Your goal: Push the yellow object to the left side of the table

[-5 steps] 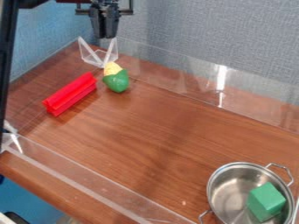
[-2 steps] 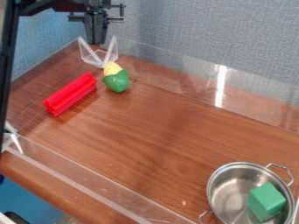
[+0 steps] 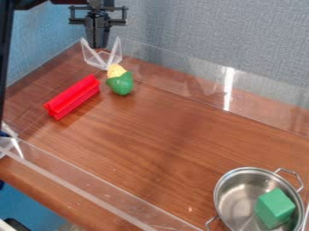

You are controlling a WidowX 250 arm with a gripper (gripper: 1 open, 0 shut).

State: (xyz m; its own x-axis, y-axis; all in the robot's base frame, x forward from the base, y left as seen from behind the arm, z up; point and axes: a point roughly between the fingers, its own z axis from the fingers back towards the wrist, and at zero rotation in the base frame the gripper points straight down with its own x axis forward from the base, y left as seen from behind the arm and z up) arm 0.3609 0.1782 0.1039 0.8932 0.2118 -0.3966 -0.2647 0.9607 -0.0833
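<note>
The yellow object (image 3: pixel 118 79), a small rounded toy that is pale yellow on top and green below, lies on the brown table (image 3: pixel 182 135) near its far left corner. My gripper (image 3: pixel 101 38) hangs above and slightly behind the toy, clear of it, against the blue wall. Its dark fingers are shut with nothing between them.
A red rectangular block (image 3: pixel 74 96) lies left of the toy. A metal pot (image 3: pixel 236 194) at the front right holds a green cube (image 3: pixel 276 209). Low clear plastic walls (image 3: pixel 211 79) run along the table edges, with a corner just behind the toy.
My gripper has drifted left and slightly down along the back wall, and its fingers have closed a little. The toy and the block stay where they were.
</note>
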